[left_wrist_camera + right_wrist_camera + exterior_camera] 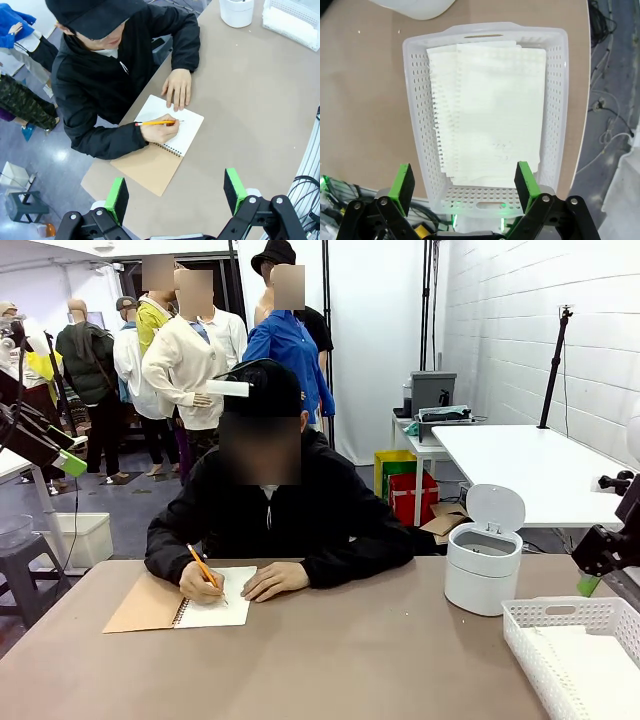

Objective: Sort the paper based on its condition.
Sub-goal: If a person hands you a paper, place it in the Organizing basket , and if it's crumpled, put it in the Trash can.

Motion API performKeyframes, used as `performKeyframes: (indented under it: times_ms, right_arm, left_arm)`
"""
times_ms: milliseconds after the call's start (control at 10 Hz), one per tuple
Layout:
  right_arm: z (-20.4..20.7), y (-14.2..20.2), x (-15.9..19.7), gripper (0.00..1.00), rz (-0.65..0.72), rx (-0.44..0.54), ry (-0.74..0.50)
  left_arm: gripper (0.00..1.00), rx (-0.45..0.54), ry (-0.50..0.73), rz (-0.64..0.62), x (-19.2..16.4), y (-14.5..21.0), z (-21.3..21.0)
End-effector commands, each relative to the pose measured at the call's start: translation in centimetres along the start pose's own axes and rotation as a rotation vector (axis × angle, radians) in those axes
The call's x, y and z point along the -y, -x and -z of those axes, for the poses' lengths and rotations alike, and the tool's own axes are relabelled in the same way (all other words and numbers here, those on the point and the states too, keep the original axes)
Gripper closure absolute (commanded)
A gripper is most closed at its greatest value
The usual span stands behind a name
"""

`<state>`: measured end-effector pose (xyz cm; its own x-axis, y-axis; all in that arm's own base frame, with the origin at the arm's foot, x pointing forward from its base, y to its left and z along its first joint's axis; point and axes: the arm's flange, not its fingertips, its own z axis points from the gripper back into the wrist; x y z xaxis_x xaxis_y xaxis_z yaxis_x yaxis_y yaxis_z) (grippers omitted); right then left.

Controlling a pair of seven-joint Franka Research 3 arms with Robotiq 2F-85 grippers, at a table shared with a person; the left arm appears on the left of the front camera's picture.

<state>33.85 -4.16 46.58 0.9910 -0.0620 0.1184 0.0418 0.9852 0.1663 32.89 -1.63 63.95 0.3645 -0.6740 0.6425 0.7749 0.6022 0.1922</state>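
right gripper [465, 181] closest, green pads spread wide, nothing between, hanging right over white basket [412, 100]. paper [490, 110] lies flat inside basket, few smooth sheets stacked, ragged spiral-tear edge down one long side, faint pencil scribble on top sheet, too faint to read. left gripper [176, 192] also wide apart, empty, up above table [250, 100]. person's hand [159, 131] holds orange pencil [155, 122] on open notebook [187, 132]. white bin [483, 565], lid up, near basket
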Motion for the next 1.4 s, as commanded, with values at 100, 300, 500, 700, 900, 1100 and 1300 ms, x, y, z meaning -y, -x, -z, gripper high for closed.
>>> performKeyframes:
  times_ms: [100,300,500,700,900,1100,1300]
  right_arm:
    - [0.3,-0.1,0.3,0.00,0.015,-0.008,0.004]
    - [0.1,0.0,0.2,0.00,0.005,-0.002,0.000]
    - [-1.1,-0.2,-3.0,0.00,-0.134,-0.010,-0.248]
    - [-1.7,-1.4,-6.5,0.00,-0.238,-0.019,-0.371]
    - [-2.7,-3.3,-11.1,0.00,-0.372,0.002,-0.413]
    - [-5.7,-4.5,-16.1,0.00,-0.559,0.099,-0.450]
    - [-7.3,-5.8,-19.5,0.00,-0.658,0.199,-0.457]
  left_arm:
    - [0.00,0.008,0.007,-0.002,-0.1,0.1,-0.1]
    - [0.00,0.008,0.007,-0.002,-0.1,0.1,-0.1]
    - [0.00,0.008,0.007,-0.002,-0.1,0.1,-0.1]
    - [0.00,0.008,0.007,-0.002,-0.1,0.1,-0.1]
    - [0.00,0.008,0.007,-0.002,-0.1,0.1,-0.1]
    - [0.00,0.008,0.007,-0.002,-0.1,0.1,-0.1]
    - [0.00,0.008,0.007,-0.002,-0.1,0.1,-0.1]
